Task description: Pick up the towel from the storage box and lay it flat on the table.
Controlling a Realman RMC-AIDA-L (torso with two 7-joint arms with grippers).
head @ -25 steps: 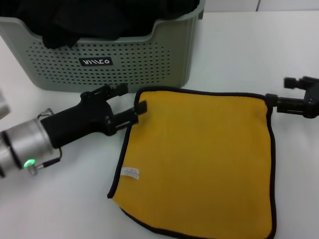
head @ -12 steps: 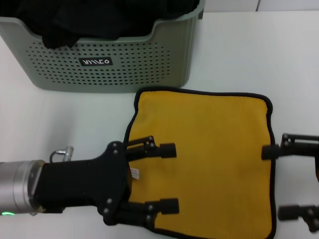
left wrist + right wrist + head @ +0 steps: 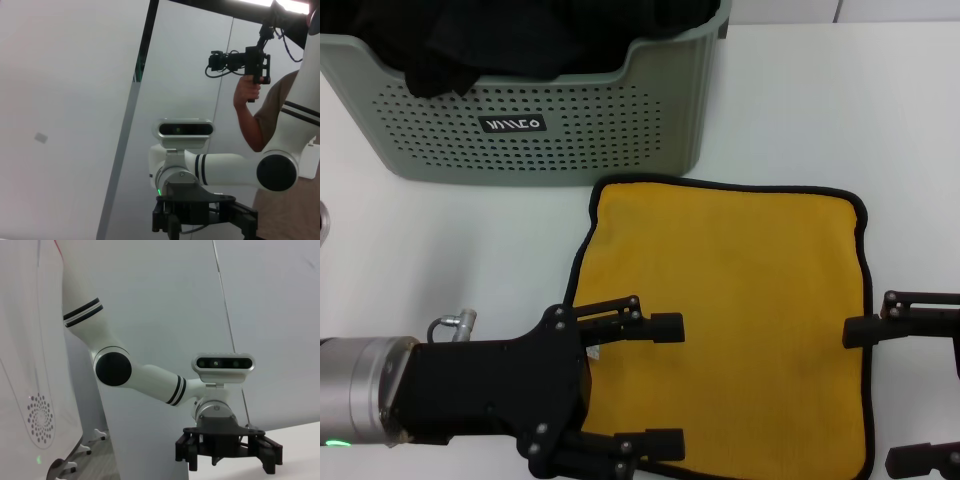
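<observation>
Head view alone shows towel [image 3: 725,310] flat on table [image 3: 840,110], both pincers [image 3: 665,385] [image 3: 875,395] seemingly spread apart, empty

The roughly square mustard-yellow soft towel with thin black edging [image 3: 725,320] lies spread flat, yellow side up, across the lower centre and right of the frame, a small white label near its lower-left edge. The large sage-green perforated plastic storage box [image 3: 550,125] stands upright at the upper left, its dark logo label facing the camera, just beyond the towel's top-left corner. Both rest on the plain, smooth white bench [image 3: 830,110].
</observation>
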